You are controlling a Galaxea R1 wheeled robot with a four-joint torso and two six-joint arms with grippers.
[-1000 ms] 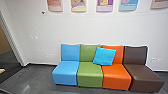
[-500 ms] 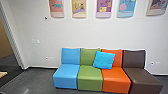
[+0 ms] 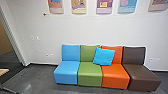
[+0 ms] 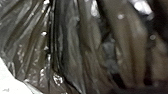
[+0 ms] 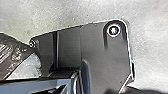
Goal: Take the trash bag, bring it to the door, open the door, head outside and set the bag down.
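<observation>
Head view: a row of four low seats [image 3: 105, 71] against a pale wall [image 3: 82, 30], with a blue cushion [image 3: 103, 56] leaning across the green and orange ones. Near the left edge, a door frame [image 3: 13, 37] and, closer, the corner of a table [image 3: 3, 72]. Possible trouble: a bump against table or frame, through turning too tightly on that side.

Left wrist view: very close, the trash bag [image 4: 70, 50], dark, glossy, thin, drawn into long folds. Probably hanging from the left gripper; impossible to tell how far open. Risk of tearing or slipping loose, from weight on thin plastic or a jolt while driving.

Right wrist view: part of the same bag near the robot's dark plate [image 5: 100, 50], above grey floor [image 5: 62, 15]. Possible snag on the plate's edge, because of that nearness. Right gripper: opening and any hold impossible to tell.
</observation>
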